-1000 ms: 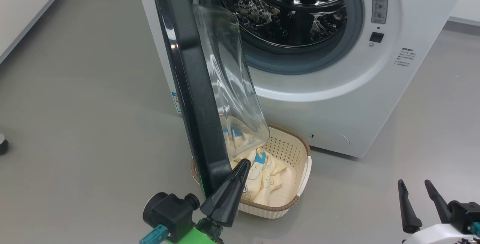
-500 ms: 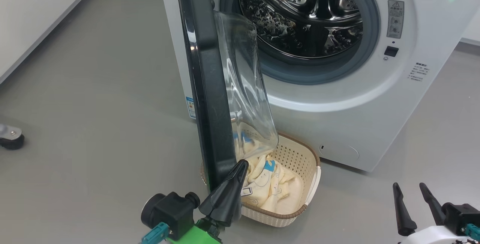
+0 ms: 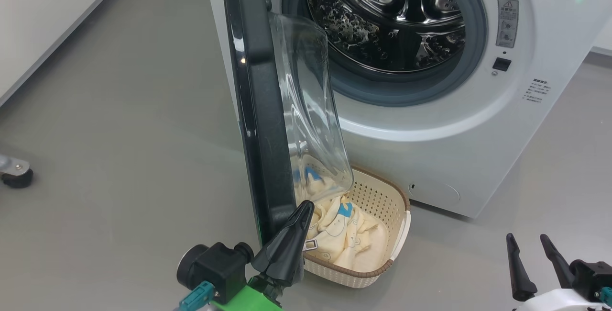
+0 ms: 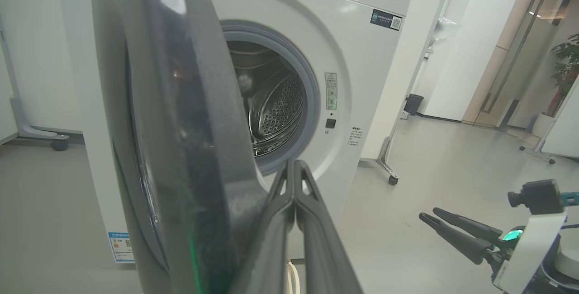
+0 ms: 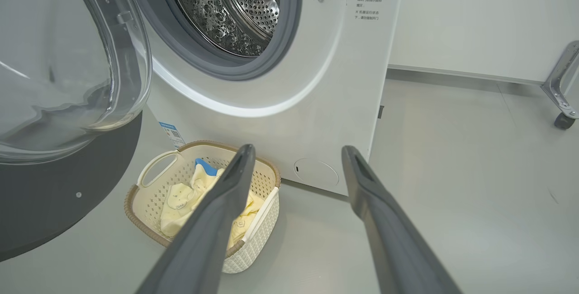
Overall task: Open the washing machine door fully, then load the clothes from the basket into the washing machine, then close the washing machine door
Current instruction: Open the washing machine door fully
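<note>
I'd have the left gripper's (image 3: 308, 205) pressed-together fingers (image 3: 289, 249) nudge the washing machine door (image 3: 260, 110) just left of them wider, while the right gripper's (image 3: 526, 236) fingers hang spread.

head camera looks steeply down on the washing machine (image 3: 430, 124); both wrist cameras sit low, close, facing its drum (image 3: 382, 14).

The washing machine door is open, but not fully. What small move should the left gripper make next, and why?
Probably press the washing machine door wider open with the shut left gripper, whose tips sit by its lower inner edge. The door's glass bowl hangs over the basket and hides part of the clothes.
</note>
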### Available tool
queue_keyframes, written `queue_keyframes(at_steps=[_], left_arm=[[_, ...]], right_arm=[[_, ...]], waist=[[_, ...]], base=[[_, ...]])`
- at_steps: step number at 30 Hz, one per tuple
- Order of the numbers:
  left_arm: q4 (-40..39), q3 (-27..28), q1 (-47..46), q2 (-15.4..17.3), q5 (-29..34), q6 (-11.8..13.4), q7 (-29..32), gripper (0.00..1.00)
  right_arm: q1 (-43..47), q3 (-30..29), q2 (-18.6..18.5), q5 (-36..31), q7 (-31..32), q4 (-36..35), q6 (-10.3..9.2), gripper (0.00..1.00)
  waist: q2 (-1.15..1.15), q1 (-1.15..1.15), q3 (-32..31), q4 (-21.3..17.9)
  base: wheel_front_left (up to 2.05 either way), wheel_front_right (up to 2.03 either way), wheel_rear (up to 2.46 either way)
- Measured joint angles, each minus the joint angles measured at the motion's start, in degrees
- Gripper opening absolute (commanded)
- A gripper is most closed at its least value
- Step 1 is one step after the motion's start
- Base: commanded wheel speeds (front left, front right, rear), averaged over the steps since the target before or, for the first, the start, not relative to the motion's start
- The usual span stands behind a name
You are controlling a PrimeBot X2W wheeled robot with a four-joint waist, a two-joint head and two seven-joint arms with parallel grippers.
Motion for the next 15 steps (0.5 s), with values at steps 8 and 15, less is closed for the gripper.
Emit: queue_keyframes(at_steps=[8, 15], left_arm=[[-0.2, 0.2, 0.0, 0.1, 0.2, 0.5, 0.5, 0.0], [-0.2, 0.3, 0.0, 0.1, 0.2, 0.7, 0.6, 0.0]], right_arm=[[0.1, 0.3, 0.2, 0.0, 0.0, 0.0, 0.0, 1.0], [0.1, -0.2, 0.2, 0.0, 0.0, 0.0, 0.0, 1.0]], waist=[[0.0, 0.0, 0.1, 1.3], [0.0, 0.0, 0.0, 2.4]], base=[[0.0, 0.0, 0.0], [0.0, 0.0, 0.0]])
